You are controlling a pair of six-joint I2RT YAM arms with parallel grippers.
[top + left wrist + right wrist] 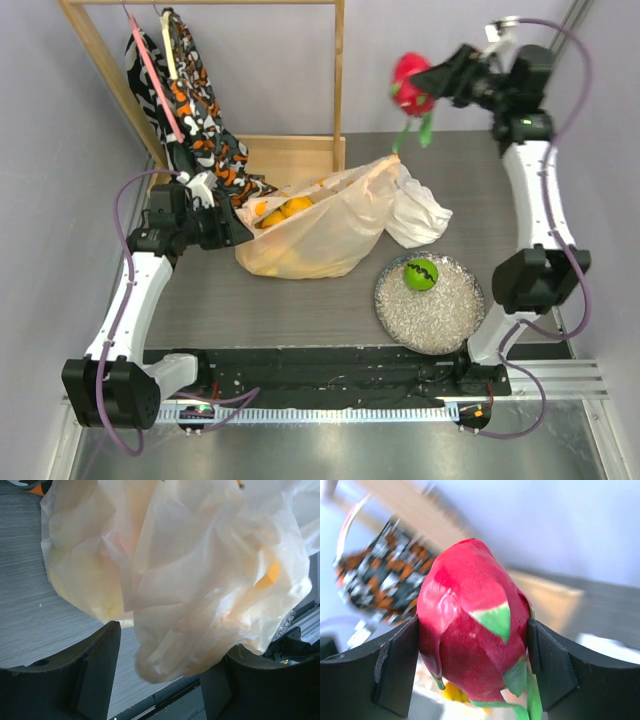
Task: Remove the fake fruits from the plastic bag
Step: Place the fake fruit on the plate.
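The plastic bag lies slumped at mid-table, orange and yellow fruits showing in its mouth at the left. My left gripper is open at that mouth. In the left wrist view a fold of the bag hangs between the wide-apart jaws of the left gripper, with an orange patch showing through the film. My right gripper is shut on the pink dragon fruit, held high over the back of the table. It fills the right wrist view. A green ball sits on the glass plate.
A white cloth lies against the bag's right side. A wooden rack at the back left holds the orange-black-white patterned fabric. The plate is at the front right, near the right arm's base.
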